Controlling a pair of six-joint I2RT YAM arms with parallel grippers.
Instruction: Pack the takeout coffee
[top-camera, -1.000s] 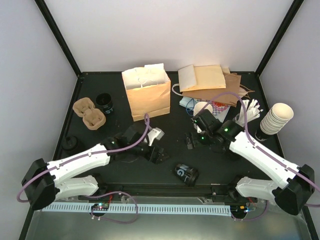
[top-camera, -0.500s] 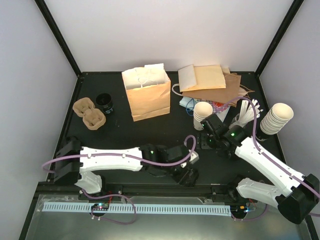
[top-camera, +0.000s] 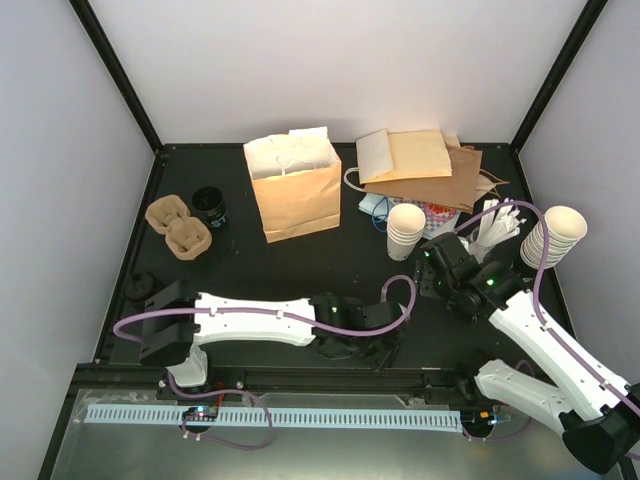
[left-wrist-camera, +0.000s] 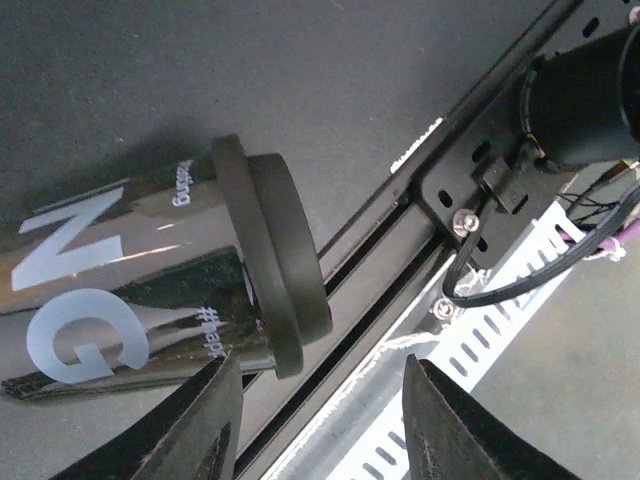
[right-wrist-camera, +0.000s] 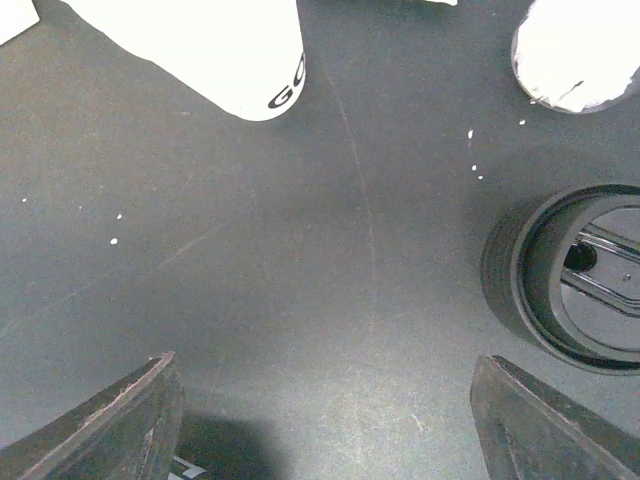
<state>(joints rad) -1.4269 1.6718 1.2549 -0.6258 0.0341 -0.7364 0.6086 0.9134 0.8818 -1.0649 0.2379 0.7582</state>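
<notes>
The takeout coffee (left-wrist-camera: 130, 280) here is a black cup with white lettering and a black lid (left-wrist-camera: 275, 255). It lies on its side by the table's front rail, its lid toward the rail. My left gripper (left-wrist-camera: 320, 358) is open at the lid end. Its left finger (left-wrist-camera: 200, 420) is beside the cup wall and its right finger (left-wrist-camera: 450, 420) is over the rail, touching nothing. In the top view my left gripper (top-camera: 375, 345) covers the cup. My right gripper (top-camera: 437, 262) (right-wrist-camera: 325, 358) stands open over bare table near a stack of cream cups (top-camera: 405, 230).
An open brown paper bag (top-camera: 295, 195) stands at the back centre. Pulp trays (top-camera: 178, 228) and an upright black cup (top-camera: 210, 205) sit left. Flat bags (top-camera: 420, 165) lie back right, another cup stack (top-camera: 555, 235) far right. A black round piece (right-wrist-camera: 570, 280) lies beside my right gripper.
My left arm swung right and forward to the lying cup, and its jaws narrowed. My right arm pulled back to the right, away from the table's middle, jaws slightly narrower.
</notes>
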